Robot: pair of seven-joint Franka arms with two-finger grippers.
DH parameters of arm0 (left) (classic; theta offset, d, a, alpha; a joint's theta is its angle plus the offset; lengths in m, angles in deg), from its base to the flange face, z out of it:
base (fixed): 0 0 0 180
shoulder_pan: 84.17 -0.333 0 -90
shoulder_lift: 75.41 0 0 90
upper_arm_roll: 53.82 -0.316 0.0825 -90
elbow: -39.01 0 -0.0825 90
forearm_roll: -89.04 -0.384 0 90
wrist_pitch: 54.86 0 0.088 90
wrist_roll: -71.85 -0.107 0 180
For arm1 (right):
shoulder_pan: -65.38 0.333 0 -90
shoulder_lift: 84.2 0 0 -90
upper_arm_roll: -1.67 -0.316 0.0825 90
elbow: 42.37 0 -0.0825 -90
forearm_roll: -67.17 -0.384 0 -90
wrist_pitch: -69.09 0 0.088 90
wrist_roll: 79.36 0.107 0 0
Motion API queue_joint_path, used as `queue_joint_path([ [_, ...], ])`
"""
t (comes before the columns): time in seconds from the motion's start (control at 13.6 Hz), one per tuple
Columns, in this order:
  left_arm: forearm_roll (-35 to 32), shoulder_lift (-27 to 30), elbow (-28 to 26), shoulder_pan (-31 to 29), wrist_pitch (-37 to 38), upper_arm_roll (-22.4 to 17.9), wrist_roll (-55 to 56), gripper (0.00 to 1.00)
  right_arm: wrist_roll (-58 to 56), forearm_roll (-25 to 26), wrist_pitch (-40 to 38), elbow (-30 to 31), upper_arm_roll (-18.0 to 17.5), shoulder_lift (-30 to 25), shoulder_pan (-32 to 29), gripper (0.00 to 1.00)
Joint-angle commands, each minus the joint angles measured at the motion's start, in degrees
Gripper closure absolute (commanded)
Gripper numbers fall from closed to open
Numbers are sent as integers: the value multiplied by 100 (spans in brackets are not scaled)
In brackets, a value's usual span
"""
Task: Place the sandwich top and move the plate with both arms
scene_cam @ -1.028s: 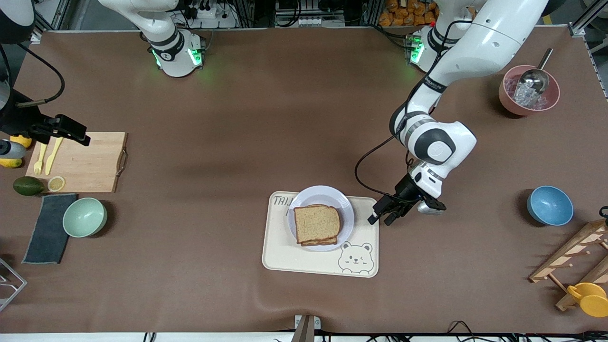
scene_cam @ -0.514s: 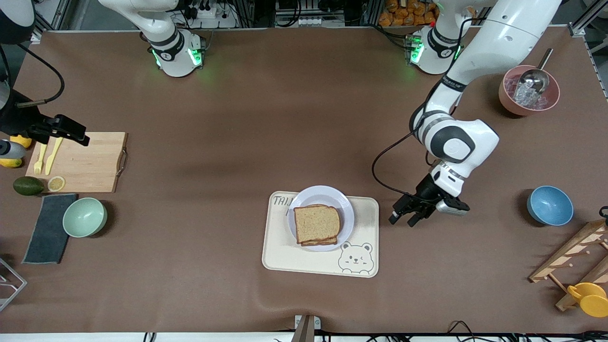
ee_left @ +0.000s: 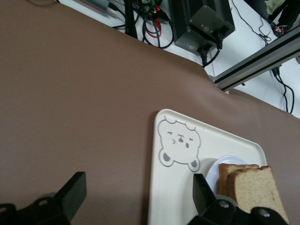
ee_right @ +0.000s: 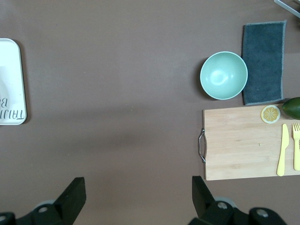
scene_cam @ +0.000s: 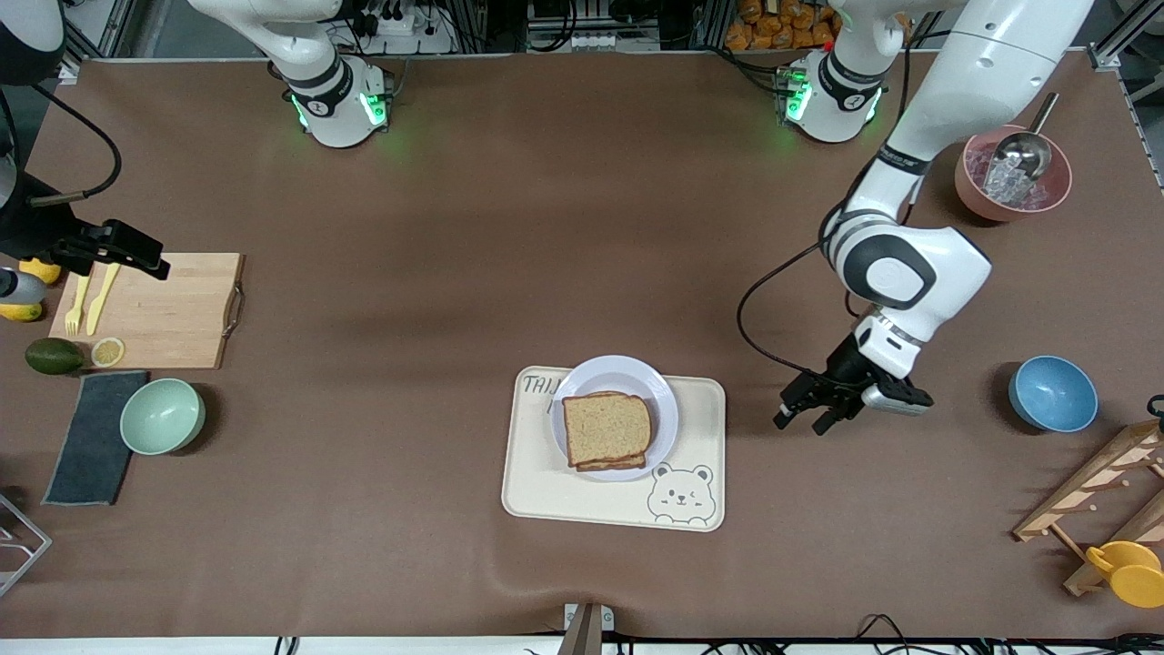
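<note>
The sandwich top [scene_cam: 606,428] is a brown bread slice lying flat on another slice on the plate [scene_cam: 637,371]. The plate sits on a cream bear-print tray [scene_cam: 700,405]. My left gripper [scene_cam: 802,422] hangs open and holds nothing, over bare table between the tray and a blue bowl. The left wrist view shows its fingers wide apart [ee_left: 138,187], with the tray [ee_left: 173,197], the plate's rim [ee_left: 226,162] and the sandwich top [ee_left: 255,190] beside them. My right gripper [scene_cam: 150,257] waits open over the edge of a cutting board; its fingers [ee_right: 138,187] frame only bare table.
A blue bowl [scene_cam: 1052,393], a pink bowl of ice with a scoop [scene_cam: 1012,173] and a wooden rack with a yellow mug [scene_cam: 1123,569] stand at the left arm's end. A cutting board [scene_cam: 173,309], a green bowl [scene_cam: 163,416] and a dark cloth [scene_cam: 91,437] lie at the right arm's end.
My left arm has swung away from the tray's edge toward the blue bowl, its gripper staying open. The right arm, the sandwich and the plate have not moved.
</note>
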Motion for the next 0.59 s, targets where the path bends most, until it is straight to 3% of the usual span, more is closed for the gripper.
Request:
queue_joint_path([
  [0.0, -939, 310, -351, -390, 351, 6, 599, 0, 74, 110, -98, -127, -45, 57, -54, 0],
  [0.51, -3592, 793, -396, -453, 1879, -810, 2479, 0, 135, 110, -107, -118, -45, 66, -72, 0],
])
